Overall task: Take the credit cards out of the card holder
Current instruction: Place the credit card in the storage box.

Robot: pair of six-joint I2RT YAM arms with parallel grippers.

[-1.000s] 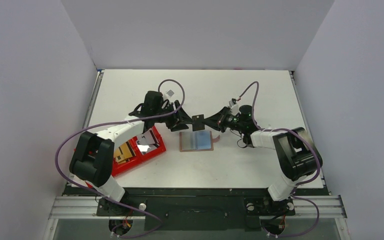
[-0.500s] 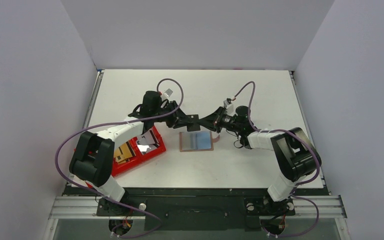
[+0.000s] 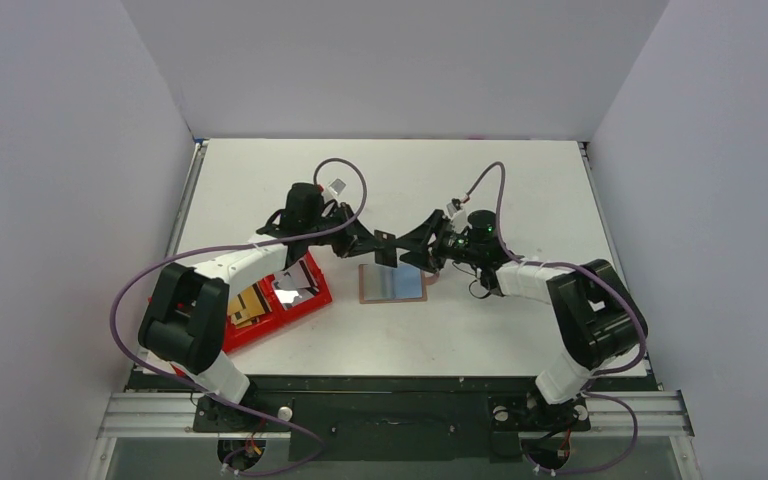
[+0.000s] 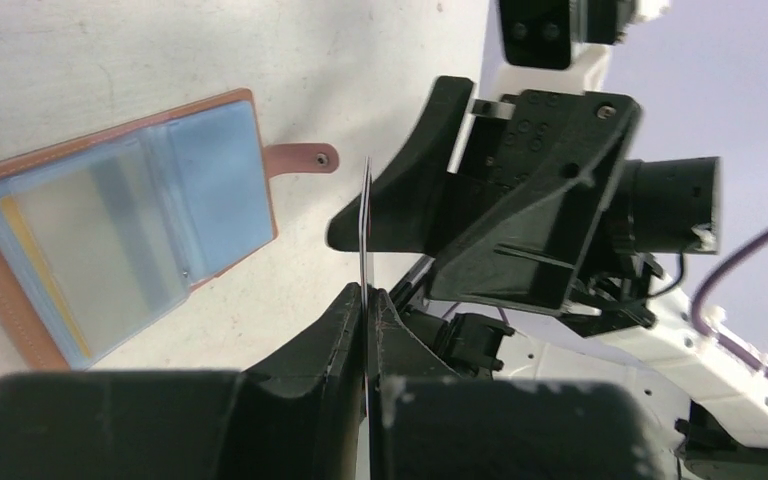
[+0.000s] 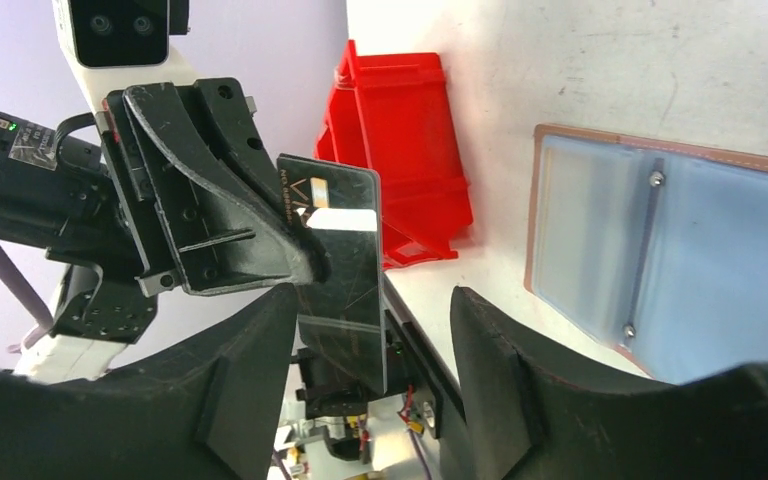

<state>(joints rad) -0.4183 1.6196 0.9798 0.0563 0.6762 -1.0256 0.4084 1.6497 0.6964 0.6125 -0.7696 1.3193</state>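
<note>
The tan card holder [image 3: 392,284] lies open on the table, its pale blue sleeves [image 4: 110,250] facing up [image 5: 660,260]. Above its far edge a dark, glossy credit card [image 3: 385,248] is held in the air. My left gripper [image 3: 372,245] is shut on it; in the left wrist view the card [image 4: 366,230] stands edge-on, pinched between the fingertips [image 4: 368,295]. My right gripper [image 3: 412,250] is open, and its fingers straddle the card's [image 5: 340,260] other end without pressing on it [image 5: 375,330].
A red tray [image 3: 260,310] sits left of the holder, under the left arm, with a shiny card [image 3: 287,293] and tan items in it. The tray [image 5: 400,150] also shows behind the left gripper in the right wrist view. Grey walls enclose the table.
The left gripper has shut on the card that the right gripper was holding, and the right gripper has opened off it. The right gripper has shifted slightly.
</note>
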